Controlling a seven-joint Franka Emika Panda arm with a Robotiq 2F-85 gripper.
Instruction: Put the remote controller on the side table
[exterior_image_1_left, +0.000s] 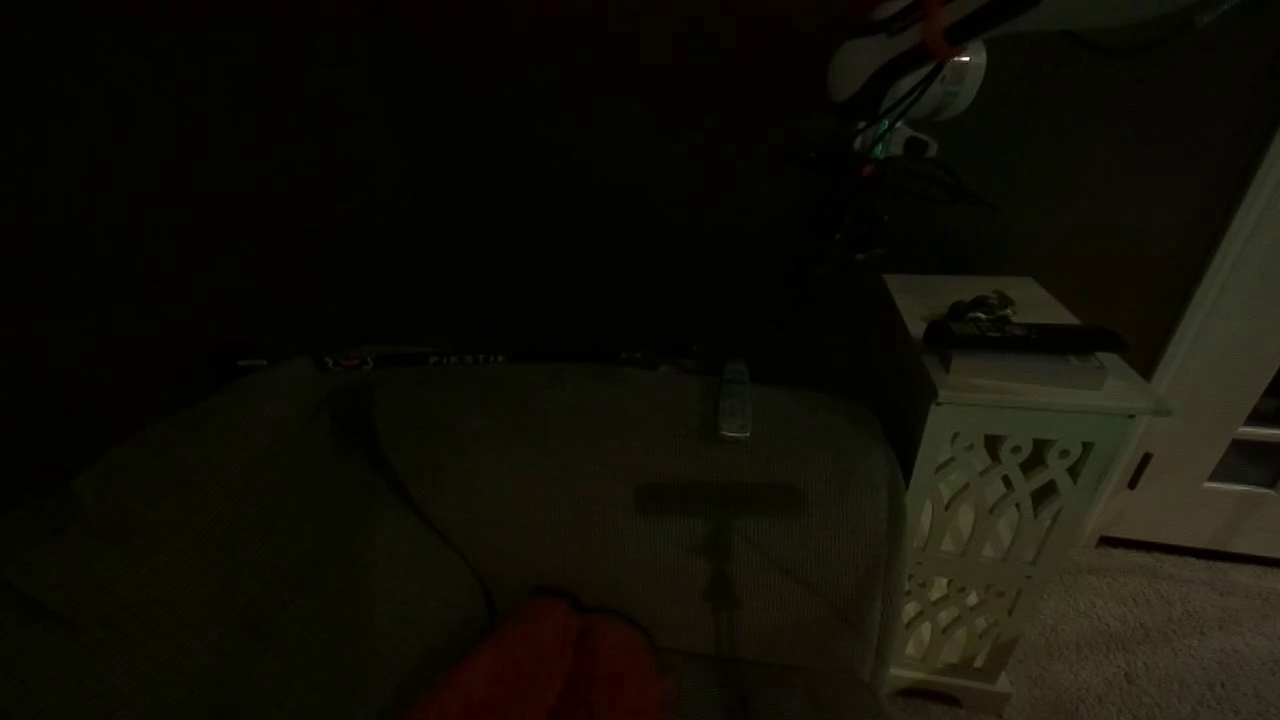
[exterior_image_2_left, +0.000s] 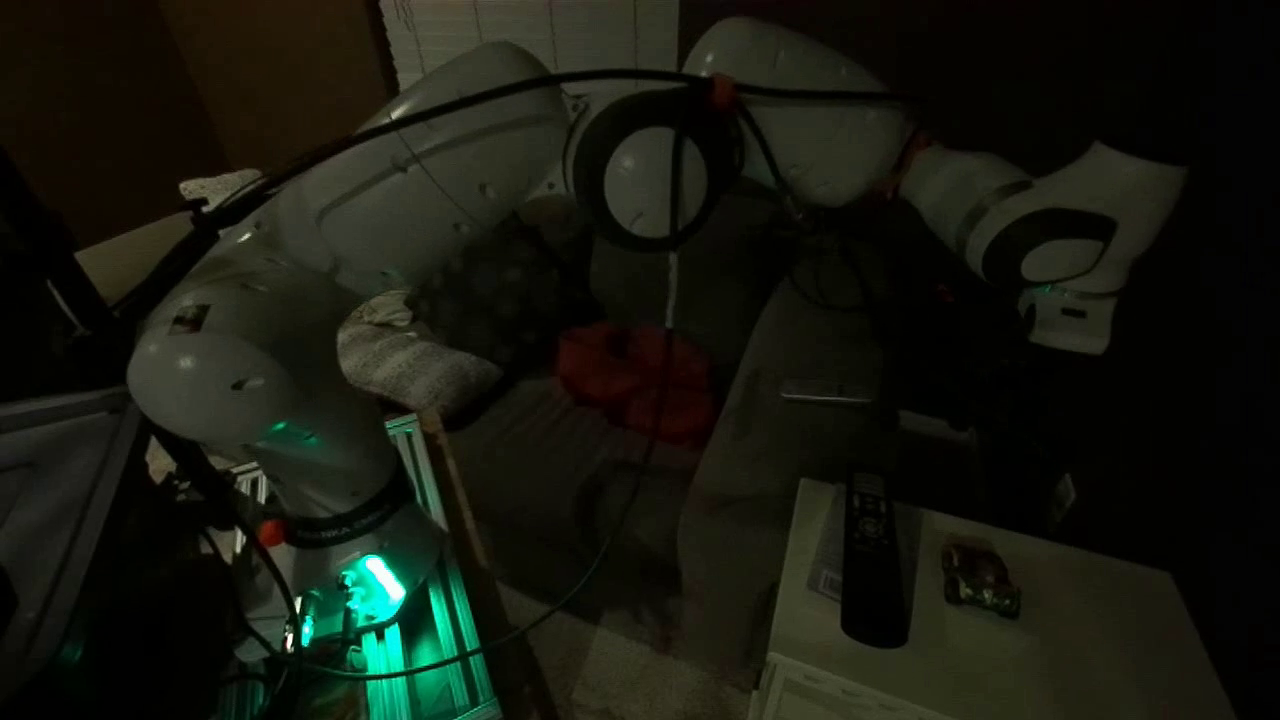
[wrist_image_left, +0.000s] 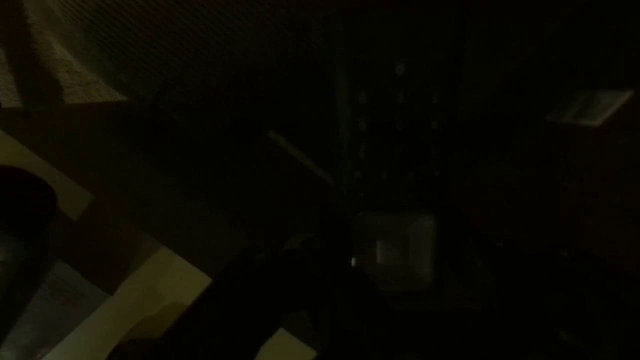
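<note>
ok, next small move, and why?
I'd probably ease the remote controller sideways toward the side table before any lowering. In the wrist view, the table's pale top shows toward the lower left, apparently not under the remote controller, so lowering here might miss it. It looks held, though darkness hides the grip.

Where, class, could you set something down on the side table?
In an exterior view, the side table is bare from the toy car to the edge away from the long black remote. Crowded: the opposite side, where that remote lies on what looks like a book.
</note>
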